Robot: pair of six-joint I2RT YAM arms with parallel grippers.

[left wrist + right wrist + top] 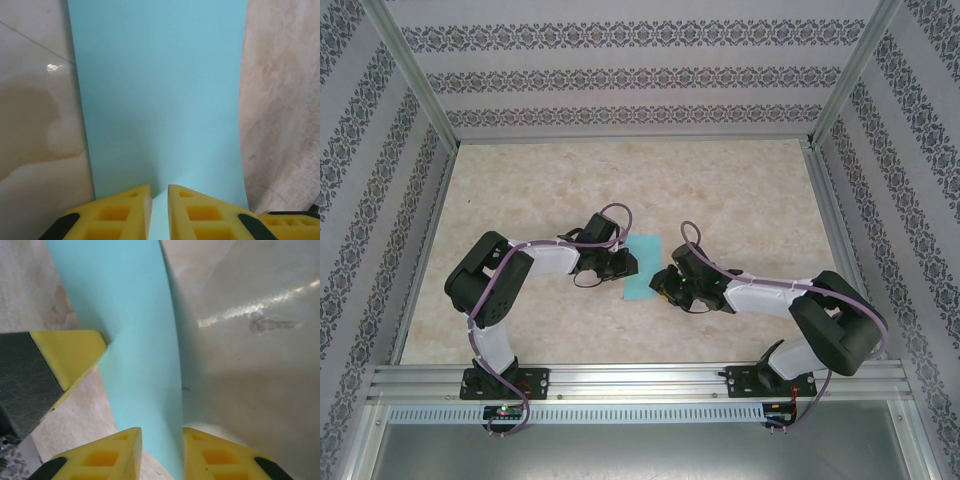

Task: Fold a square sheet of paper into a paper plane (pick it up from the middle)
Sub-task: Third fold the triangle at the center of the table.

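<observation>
The square sheet of paper (pixel 644 258) is turquoise-blue and sits at the middle of the table between both grippers. My left gripper (pixel 628 263) is at its left edge. In the left wrist view the paper (pixel 160 90) spreads away from the gripper (pixel 159 192), whose yellow jaws stand a narrow slit apart with paper showing between them. My right gripper (pixel 661 285) is at the paper's near right side. In the right wrist view its jaws (pixel 162 435) stand apart around the paper's bowed edge (pixel 130 315). A left fingertip (pixel 70 352) touches the sheet.
The marbled beige tabletop (pixel 740 200) runs out to patterned walls (pixel 620 80) at the back and both sides. An aluminium rail (pixel 640 380) carrying both arm bases lines the near edge. Purple cables loop over each wrist.
</observation>
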